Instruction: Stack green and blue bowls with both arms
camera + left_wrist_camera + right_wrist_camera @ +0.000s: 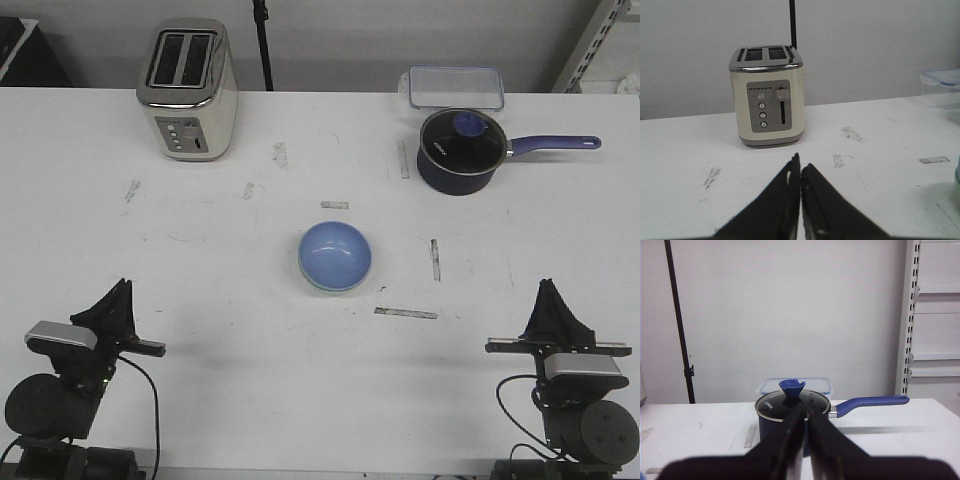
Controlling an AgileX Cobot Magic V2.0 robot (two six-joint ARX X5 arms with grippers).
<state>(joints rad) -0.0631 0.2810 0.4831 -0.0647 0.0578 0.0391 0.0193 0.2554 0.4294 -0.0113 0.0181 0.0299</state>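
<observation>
The light blue bowl [336,254] sits in the middle of the table, nested inside the pale green bowl [304,268], of which only a thin rim shows at its near-left edge. My left gripper [122,287] is shut and empty at the near left of the table, far from the bowls. In the left wrist view [800,163] its jaws are pressed together. My right gripper [547,287] is shut and empty at the near right. In the right wrist view [805,409] its fingers are almost touching.
A cream toaster [188,90] stands at the back left and shows in the left wrist view [767,95]. A navy saucepan [460,150] with a glass lid and a clear plastic box [455,87] are at the back right. Tape marks [405,313] dot the table.
</observation>
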